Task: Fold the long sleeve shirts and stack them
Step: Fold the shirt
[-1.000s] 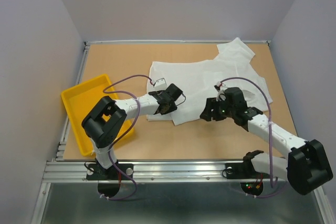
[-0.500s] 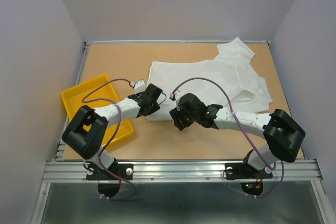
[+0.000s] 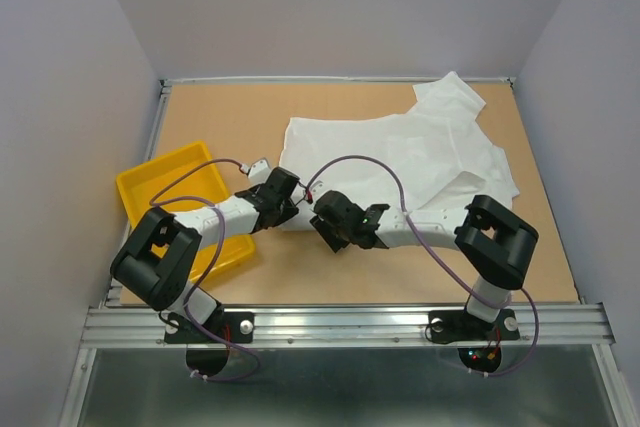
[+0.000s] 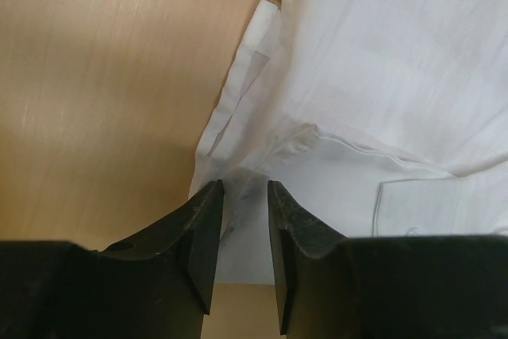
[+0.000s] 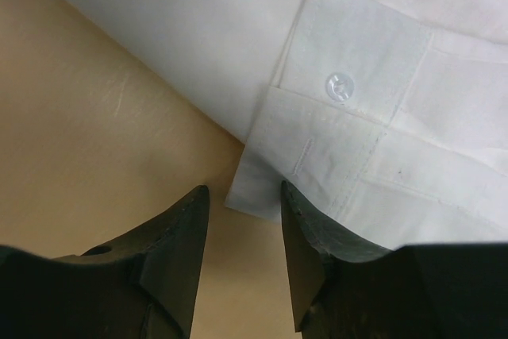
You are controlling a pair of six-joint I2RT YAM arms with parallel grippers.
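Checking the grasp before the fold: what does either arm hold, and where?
Nothing is clamped yet: the left fingers stand apart over the shirt's edge, the right fingers stand apart around a cuff corner.

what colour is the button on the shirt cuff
White, matching the shirt; the button shows best in the right wrist view.

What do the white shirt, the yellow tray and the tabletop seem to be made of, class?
Plain white long-sleeved shirt: thin woven cloth, probably cotton or a blend; matte, creased, stitched cuff with a button. Yellow rectangular tray: likely moulded plastic; smooth, uniform colour, raised rim. Tan tabletop: looks like wood or fibreboard; matte, faint streaks.
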